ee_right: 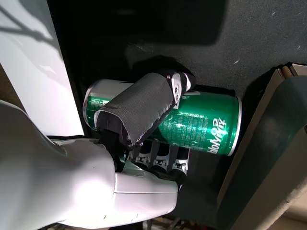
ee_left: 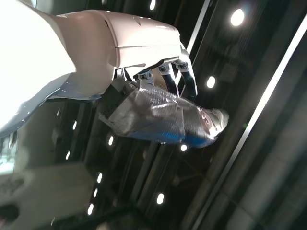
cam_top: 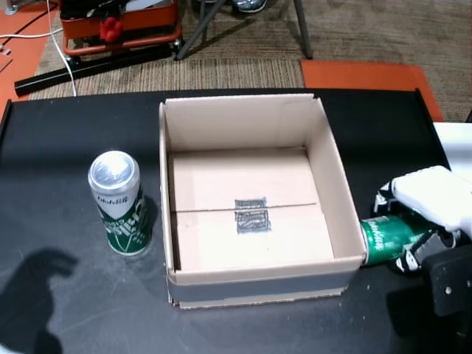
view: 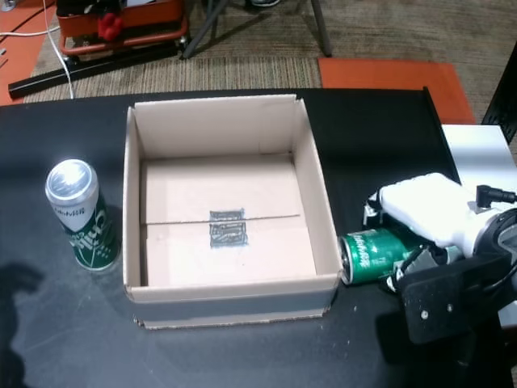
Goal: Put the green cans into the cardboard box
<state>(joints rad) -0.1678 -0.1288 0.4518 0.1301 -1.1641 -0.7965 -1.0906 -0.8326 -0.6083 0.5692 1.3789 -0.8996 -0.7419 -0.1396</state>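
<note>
A black table [cam_top: 66, 140] stands on brown carpet [cam_top: 369, 33] with orange mats [cam_top: 365, 74].

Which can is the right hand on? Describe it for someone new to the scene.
Find the open cardboard box mid-table. Against its right wall a green can lies on its side in the right hand. The other green can stands upright, untouched, left of the box.

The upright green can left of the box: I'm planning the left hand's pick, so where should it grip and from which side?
Probably wrap the upright can's cylindrical wall mid-height, coming from its open left side; the cardboard box stands close on its right.
</note>
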